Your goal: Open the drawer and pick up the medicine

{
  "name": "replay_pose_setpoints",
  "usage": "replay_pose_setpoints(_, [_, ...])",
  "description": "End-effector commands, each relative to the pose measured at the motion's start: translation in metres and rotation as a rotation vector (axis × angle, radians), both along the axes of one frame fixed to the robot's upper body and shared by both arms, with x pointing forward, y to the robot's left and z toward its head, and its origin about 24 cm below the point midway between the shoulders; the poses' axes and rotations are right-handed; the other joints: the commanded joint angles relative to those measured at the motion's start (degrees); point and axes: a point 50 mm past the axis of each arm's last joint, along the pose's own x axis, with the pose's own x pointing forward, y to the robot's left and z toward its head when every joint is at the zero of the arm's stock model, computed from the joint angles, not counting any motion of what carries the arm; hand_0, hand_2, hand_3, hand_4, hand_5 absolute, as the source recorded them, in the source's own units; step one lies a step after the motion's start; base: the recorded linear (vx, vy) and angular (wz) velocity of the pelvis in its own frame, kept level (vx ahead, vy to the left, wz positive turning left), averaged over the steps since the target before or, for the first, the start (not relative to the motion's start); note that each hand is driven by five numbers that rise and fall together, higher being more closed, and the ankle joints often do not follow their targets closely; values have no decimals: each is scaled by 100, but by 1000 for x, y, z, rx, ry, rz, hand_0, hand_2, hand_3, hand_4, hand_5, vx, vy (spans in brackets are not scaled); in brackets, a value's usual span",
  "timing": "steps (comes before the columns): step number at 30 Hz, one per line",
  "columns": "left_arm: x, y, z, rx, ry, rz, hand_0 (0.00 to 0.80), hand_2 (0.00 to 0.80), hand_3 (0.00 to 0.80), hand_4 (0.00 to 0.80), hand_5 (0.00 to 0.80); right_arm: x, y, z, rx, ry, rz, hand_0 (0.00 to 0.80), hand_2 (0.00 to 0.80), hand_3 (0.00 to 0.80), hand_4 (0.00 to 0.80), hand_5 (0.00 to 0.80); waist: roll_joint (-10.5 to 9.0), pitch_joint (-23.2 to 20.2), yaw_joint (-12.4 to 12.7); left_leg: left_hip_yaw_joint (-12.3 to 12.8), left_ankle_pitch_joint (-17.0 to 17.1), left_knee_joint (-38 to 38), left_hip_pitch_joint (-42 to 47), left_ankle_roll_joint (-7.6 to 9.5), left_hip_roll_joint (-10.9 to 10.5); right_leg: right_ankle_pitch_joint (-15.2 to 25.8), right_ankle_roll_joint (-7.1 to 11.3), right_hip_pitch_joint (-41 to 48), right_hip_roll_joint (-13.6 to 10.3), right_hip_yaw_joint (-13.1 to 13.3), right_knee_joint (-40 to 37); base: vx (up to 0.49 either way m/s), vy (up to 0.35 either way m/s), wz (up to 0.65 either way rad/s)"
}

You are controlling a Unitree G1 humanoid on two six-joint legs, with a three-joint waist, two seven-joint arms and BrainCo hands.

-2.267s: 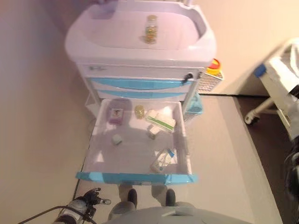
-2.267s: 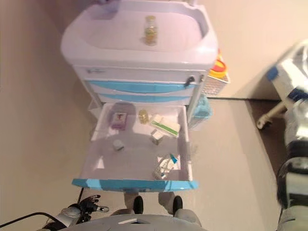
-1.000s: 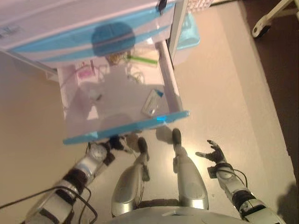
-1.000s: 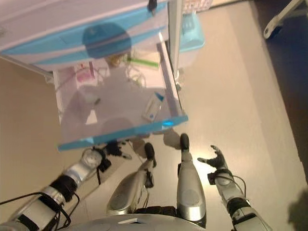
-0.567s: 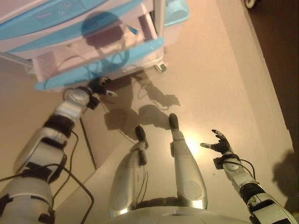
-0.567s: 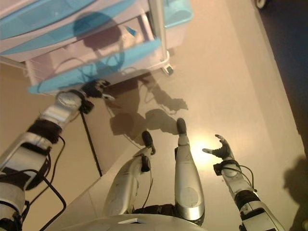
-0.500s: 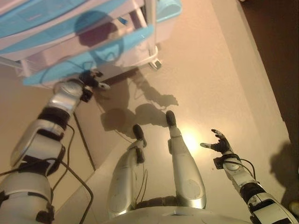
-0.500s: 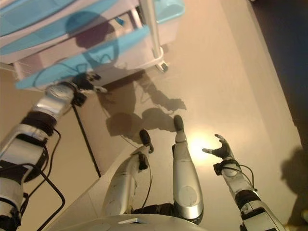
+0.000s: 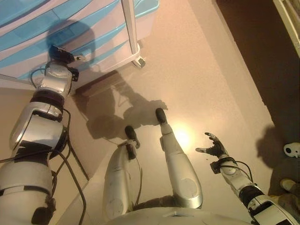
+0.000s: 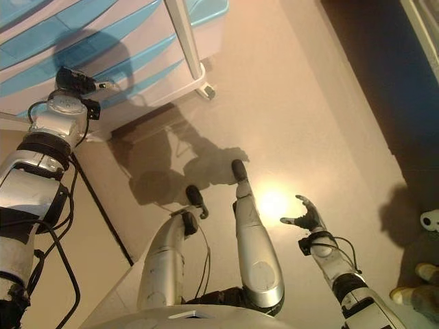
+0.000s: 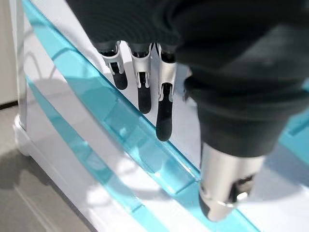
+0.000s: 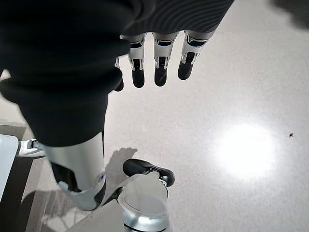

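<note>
Scene: seen from the robot's head, looking down at a beige floor, with a white cabinet of turquoise-fronted drawers at the upper left.
Left hand: the left hand is raised against the cabinet front, its fingers straight and spread, tips at or just off a turquoise drawer front. It is open and grips nothing; contact cannot be told for sure.
Right hand: the right hand hangs low over the bare floor, well apart from the cabinet, fingers relaxed and open, empty.
Drawers: every drawer front in view looks flush with the cabinet; none stands pulled out.
Medicine: not in view; neither hand holds it. By judgement it lies inside a closed drawer.
Step in hand: likely ending the push that shut the open drawer.
Risk, slipping: straight fingers on a smooth sloping front may slide off without catching an edge, so a pull would not move the drawer.
Risk, wrong drawer: several like fronts sit close together; hooking the neighbouring one would open a drawer without the medicine.
Risk, cabinet rolling: a castor shows at its foot, so a hard pull could drag the whole cabinet instead.
</note>
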Motion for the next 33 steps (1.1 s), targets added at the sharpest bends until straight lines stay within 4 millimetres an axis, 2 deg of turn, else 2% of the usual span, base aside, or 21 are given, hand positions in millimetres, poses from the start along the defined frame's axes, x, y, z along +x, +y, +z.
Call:
replay_pose_setpoints(1, [-19, 24, 78, 65, -293, -28, 0, 0, 0, 0, 0, -7, 3, -4, -9, 8, 26, 0, 0, 0, 0, 0, 80, -174, 106, 129, -247, -1201, 1052, 105, -374, -545, -67, 306, 229, -107, 322, -96, -129, 9])
replay_pose_setpoints(4, [-16, 14, 55, -8, -287, -155, 0, 0, 0, 0, 0, -9, 4, -7, 8, 16, 29, 0, 0, 0, 0, 0, 144, -185, 256, 20, -181, -1398, 1349, 78, -397, -609, -76, 642, 160, -246, 259, 6, -95, 9])
replay_pose_setpoints(8, [-22, 4, 4, -204, -284, -297, 0, 0, 0, 0, 0, -18, 7, -14, 34, 52, 20, 0, 0, 0, 0, 0, 236, -394, 480, -193, -35, -1760, 1732, 6, -460, -729, -116, 1115, 64, -503, 117, 43, -119, 13])
replay_pose_setpoints(12, [-40, -8, -70, -419, -234, -399, 0, 0, 0, 0, 0, -32, 8, -26, 58, 109, -2, 0, 0, 0, 0, 0, 318, -749, 783, -553, 206, -2318, 2207, -121, -485, -860, -165, 1742, 28, -880, -162, 52, -176, 31])
replay_pose_setpoints(14, [-50, -10, -97, -504, -211, -399, 0, 0, 0, 0, 0, -37, 7, -30, 63, 132, -11, 0, 0, 0, 0, 0, 354, -904, 894, -686, 307, -2519, 2344, -177, -462, -870, -200, 1948, 47, -1009, -309, 37, -157, 45])
replay_pose_setpoints(15, [-60, -15, -123, -557, -174, -404, 0, 0, 0, 0, 0, -43, 6, -35, 66, 155, -22, 0, 0, 0, 0, 0, 373, -1034, 990, -803, 360, -2652, 2470, -219, -451, -900, -217, 2117, 56, -1121, -410, 31, -175, 43])
replay_pose_setpoints(19, [-94, -30, -194, -669, -3, -348, 0, 0, 0, 0, 0, -58, 3, -46, 68, 229, -51, 0, 0, 0, 0, 0, 410, -1400, 1184, -1078, 488, -2884, 2716, -316, -399, -946, -287, 2498, 98, -1385, -624, 24, -121, 42])
replay_pose_setpoints(22, [-124, -39, -241, -688, 179, -329, 0, 0, 0, 0, 0, -68, 1, -53, 76, 280, -76, 0, 0, 0, 0, 0, 418, -1663, 1301, -1159, 563, -3031, 2876, -389, -353, -951, -311, 2751, 138, -1519, -788, 33, -79, 39])
replay_pose_setpoints(24, [-150, -47, -274, -700, 339, -314, 0, 0, 0, 0, 0, -74, -2, -57, 86, 312, -95, 0, 0, 0, 0, 0, 416, -1856, 1375, -1161, 605, -3115, 2977, -435, -326, -942, -316, 2915, 147, -1618, -908, 45, -44, 13])
replay_pose_setpoints(27, [-188, -53, -309, -705, 537, -309, 0, 0, 0, 0, 0, -81, -6, -61, 118, 358, -115, 0, 0, 0, 0, 0, 408, -2052, 1459, -1147, 644, -3204, 3091, -481, -301, -921, -319, 3104, 161, -1736, -1067, 6, -23, 14])
replay_pose_setpoints(29, [-210, -54, -325, -687, 637, -316, 0, 0, 0, 0, 0, -87, -8, -65, 168, 405, -133, 0, 0, 0, 0, 0, 392, -2153, 1491, -1142, 646, -3263, 3179, -500, -291, -913, -317, 3218, 178, -1772, -1177, -4, -7, 2])
replay_pose_setpoints(33, [-243, -46, -342, -696, 730, -225, 0, 0, 0, 0, 0, -105, -7, -76, 305, 531, -164, 0, 0, 0, 0, 0, 349, -2313, 1544, -1123, 640, -3373, 3339, -505, -318, -849, -287, 3421, 181, -1811, -1430, -5, -8, 7])
